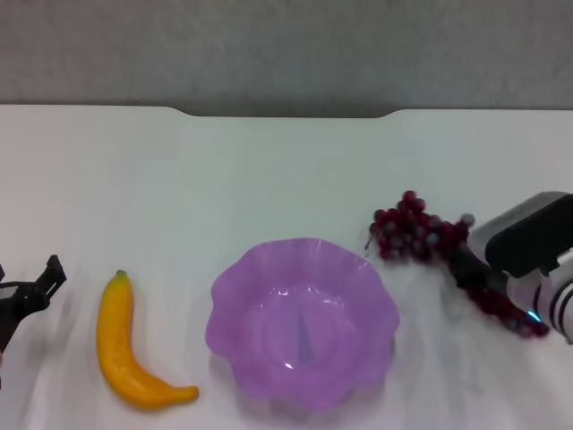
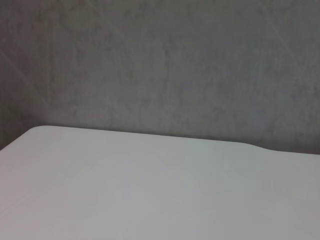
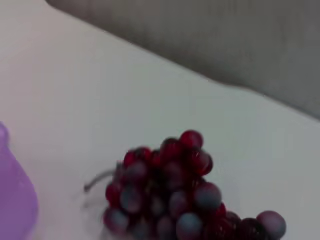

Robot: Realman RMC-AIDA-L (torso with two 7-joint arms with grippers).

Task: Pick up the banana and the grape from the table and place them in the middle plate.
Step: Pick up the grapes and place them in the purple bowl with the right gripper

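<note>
Grape step in hand, nothing plated yet. The right gripper (image 1: pixel 466 267) sits on the grape (image 1: pixel 421 231), right of the middle plate (image 1: pixel 303 321) on the counter (image 1: pixel 269 170); fingers hidden by the wrist housing, so can't tell if clamped. Next move likely needs a confirmed grip, then lift and carry left over the scalloped rim. The banana (image 1: pixel 125 345) lies untouched left of the plate. The left gripper (image 1: pixel 36 288) idles at the left edge, fingers look apart. Right wrist view shows the bunch's stem and bloom close up; left wrist view shows only bare counter.
</note>
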